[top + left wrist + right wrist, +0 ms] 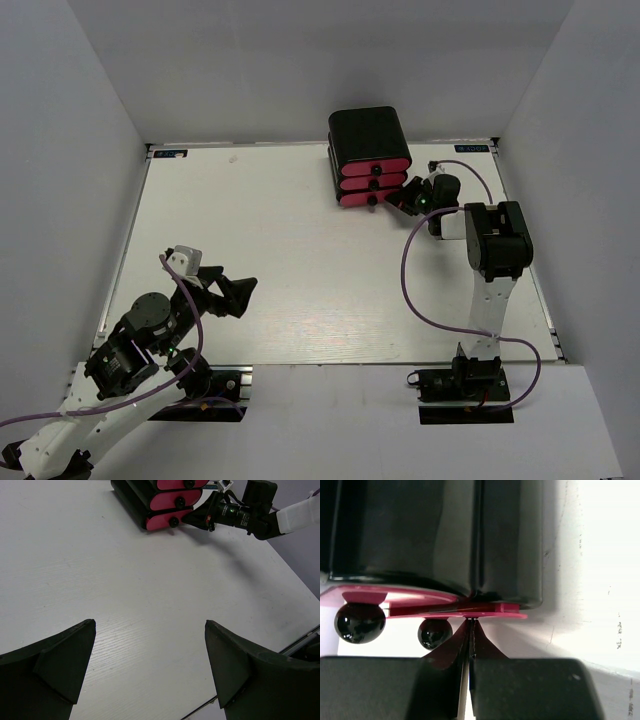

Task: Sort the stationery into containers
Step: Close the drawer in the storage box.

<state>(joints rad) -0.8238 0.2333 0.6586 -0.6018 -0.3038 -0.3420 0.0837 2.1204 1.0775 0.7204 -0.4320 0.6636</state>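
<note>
Top external view shows the drawer box [368, 135] standing at about 1 o'clock on the table [300, 260], hard against the far edge, with its three pink drawer fronts facing the arms. No pens or other stationery can be seen in any view, so whatever belongs in the drawers is either inside them or out of sight. The right gripper [400, 203] comes at the box from its 4 o'clock side, the arm stretched far forward, the forearm running up from the base and the wrist bent left towards the lowest drawer [355, 198]. Seen from the right wrist, its fingers are pressed together, and the tips meet right at the edge of the pink drawer front [470, 614], just at 3 o'clock of the knob [434, 632]. Whether they nip a thin lip of that front or only touch it, I cannot tell. The step looks like working the lowest drawer, and it is best done by moving straight along the drawer's slide: closed tips on a thin edge slip off easily, and a sideways shove would likely skate the whole box. The knob would give a surer hold. The left gripper [149, 630] hangs over bare table at 7 o'clock, fingers spread wide, holding nothing, well apart from the box.
</note>
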